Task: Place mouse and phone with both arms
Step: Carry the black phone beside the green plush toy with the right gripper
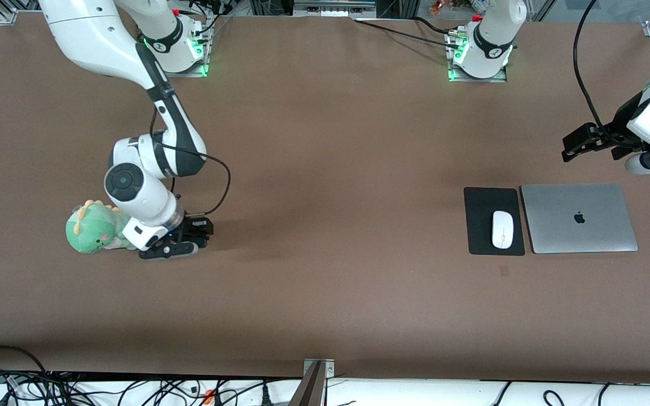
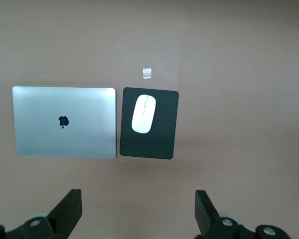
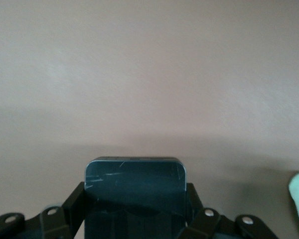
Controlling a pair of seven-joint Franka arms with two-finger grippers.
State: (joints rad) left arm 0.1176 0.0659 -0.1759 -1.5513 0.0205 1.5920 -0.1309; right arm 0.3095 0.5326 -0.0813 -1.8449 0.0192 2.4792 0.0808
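the right gripper (image 3: 134,219) clamps the small glossy black phone (image 3: 134,186) a little above the table, so we'd carry level, while the left gripper (image 2: 137,211) waits wide at the white mouse's (image 1: 502,229) one o'clock.

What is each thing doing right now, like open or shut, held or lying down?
Laptop: lid shut, flat on the table.
Mouse: lying on the mouse pad, not held.
Phone: held between the right tool's fingers.
Right tool: shut on the phone, low beside the green plush toy.
Left tool: open, empty, up over the table.
Plush toy: lying on the table.
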